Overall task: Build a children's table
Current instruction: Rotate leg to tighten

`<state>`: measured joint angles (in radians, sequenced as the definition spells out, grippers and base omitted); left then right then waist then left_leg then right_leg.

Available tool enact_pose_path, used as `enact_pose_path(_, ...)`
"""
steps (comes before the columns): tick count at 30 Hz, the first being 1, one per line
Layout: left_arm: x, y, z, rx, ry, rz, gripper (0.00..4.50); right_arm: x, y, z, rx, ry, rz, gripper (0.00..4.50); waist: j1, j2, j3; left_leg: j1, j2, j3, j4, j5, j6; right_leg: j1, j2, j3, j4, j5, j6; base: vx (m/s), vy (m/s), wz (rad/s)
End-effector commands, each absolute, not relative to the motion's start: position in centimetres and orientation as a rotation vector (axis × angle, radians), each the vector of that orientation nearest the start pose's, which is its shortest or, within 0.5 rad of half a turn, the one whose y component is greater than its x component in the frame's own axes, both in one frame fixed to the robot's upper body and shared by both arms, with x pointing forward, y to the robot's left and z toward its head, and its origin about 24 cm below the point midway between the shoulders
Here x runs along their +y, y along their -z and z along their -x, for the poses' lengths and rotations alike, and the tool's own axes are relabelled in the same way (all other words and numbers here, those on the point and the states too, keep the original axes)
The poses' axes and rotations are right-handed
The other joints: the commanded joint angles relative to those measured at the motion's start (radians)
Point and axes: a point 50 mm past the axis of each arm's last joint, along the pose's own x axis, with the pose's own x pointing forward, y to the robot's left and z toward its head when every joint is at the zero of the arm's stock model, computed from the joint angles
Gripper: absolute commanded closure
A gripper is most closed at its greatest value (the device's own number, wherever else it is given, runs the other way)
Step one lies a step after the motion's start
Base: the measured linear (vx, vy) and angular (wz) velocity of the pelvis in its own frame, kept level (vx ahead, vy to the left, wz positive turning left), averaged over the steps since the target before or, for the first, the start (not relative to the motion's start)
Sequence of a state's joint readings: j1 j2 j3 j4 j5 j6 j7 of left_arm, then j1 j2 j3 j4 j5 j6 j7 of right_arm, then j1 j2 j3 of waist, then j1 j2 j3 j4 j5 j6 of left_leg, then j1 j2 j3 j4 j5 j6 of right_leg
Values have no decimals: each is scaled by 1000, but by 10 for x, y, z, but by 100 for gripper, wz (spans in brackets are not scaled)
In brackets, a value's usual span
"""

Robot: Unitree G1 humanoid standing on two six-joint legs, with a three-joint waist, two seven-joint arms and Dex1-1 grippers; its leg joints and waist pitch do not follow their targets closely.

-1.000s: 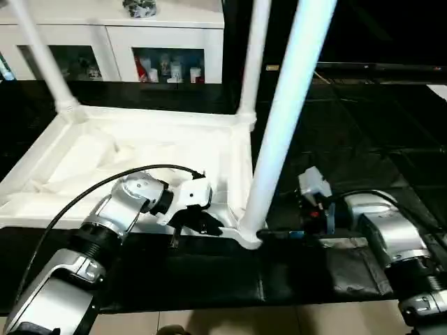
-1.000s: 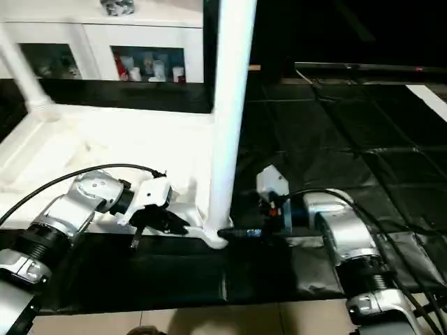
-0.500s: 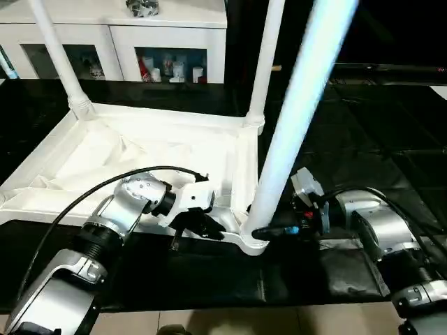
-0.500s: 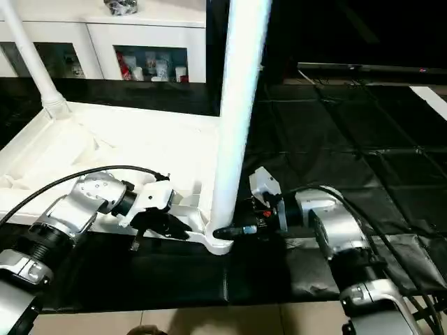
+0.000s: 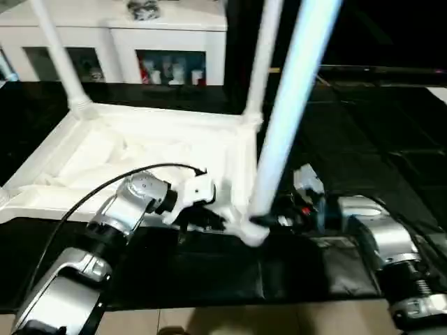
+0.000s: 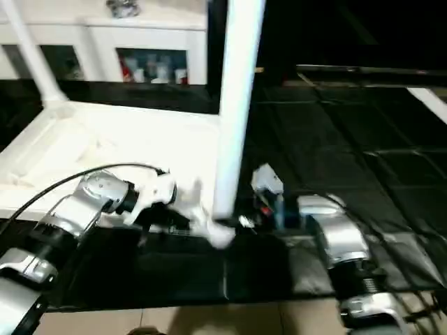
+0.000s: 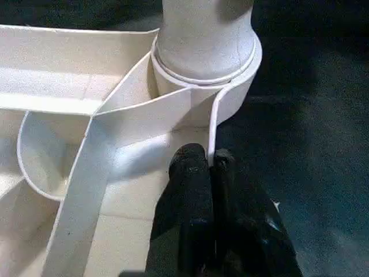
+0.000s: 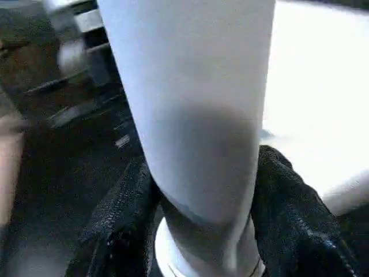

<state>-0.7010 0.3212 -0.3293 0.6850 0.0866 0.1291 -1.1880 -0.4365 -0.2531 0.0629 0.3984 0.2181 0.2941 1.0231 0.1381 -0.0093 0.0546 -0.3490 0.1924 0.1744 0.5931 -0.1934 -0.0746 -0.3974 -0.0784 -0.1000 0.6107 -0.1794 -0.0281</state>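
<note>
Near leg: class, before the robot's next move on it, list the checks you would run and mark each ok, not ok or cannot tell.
1. Right gripper fingers on both sides of the near leg: ok.
2. Left gripper pinching the tabletop rim: ok.
3. Leg base in the corner socket: ok.
4. Leg fully seated: cannot tell.
5. Two far legs standing: ok.

Both silver forearms reach forward. The left claw (image 7: 209, 173) is pinched shut on a thin wall; the right claw (image 8: 202, 190) straddles a leg (image 8: 190, 104), fingers (image 8: 288, 208) on both sides.
</note>
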Motion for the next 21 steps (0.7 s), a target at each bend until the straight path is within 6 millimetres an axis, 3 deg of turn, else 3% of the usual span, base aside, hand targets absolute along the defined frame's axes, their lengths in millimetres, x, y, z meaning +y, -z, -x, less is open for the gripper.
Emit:
enact_pose_path(1, 82, -73, -341, 382, 1255, -414, 450, -97, -41, -302, 371, -1096, -144, 256, -5, -7, -59, 3, 35, -18, -76, -208, -3, 47, -88, 51, -109, -518, -73, 0, 0, 0)
enact_pose_path(4, 67, -77, -348, 361, 1154, -356, 450, -83, -42, -311, 364, -1004, -224, 256, -19, -3, -62, -1, 35, -22, -77, -211, -1, 51, -88, 48, -111, -503, -69, 0, 0, 0)
enact_pose_path(7, 50, -83, -354, 331, 1057, -295, 450, -69, -44, -325, 361, -883, -324, 256, -38, 0, -65, -2, 32, -19, -72, -199, 3, 48, -85, 50, -105, -438, -111, 0, 0, 0)
enact_pose_path(10, 38, -86, -356, 314, 994, -269, 450, -58, -45, -336, 375, -757, -349, 256, -47, 0, -69, -15, 32, -18, -70, -139, 24, 57, -80, 52, -89, -308, -143, 0, 0, 0)
enact_pose_path(12, 35, -86, -356, 313, 982, -272, 450, -55, -44, -339, 381, -721, -339, 256, -45, -2, -79, -15, 29, -14, -63, -61, 44, 61, -78, 56, -72, -154, -184, 0, 0, 0)
enact_pose_path(16, 39, -85, -356, 313, 985, -299, 450, -54, -42, -336, 375, -721, -301, 256, -41, -2, -79, -13, 31, -12, -59, -16, 89, 62, -77, 57, -57, -23, -225, 0, 0, 0)
enact_pose_path(20, 47, -83, -357, 316, 988, -325, 450, -61, -38, -334, 364, -728, -273, 256, -42, 0, -74, -8, 35, -11, -63, -62, 88, 62, -81, 58, -65, -85, -227, 0, 0, 0)
enact_pose_path(21, 49, -83, -358, 317, 988, -328, 450, -62, -38, -333, 363, -728, -269, 200, -41, 1, -73, -7, 35, -11, -64, -68, 84, 62, -81, 58, -67, -97, -225, 0, 0, 0)
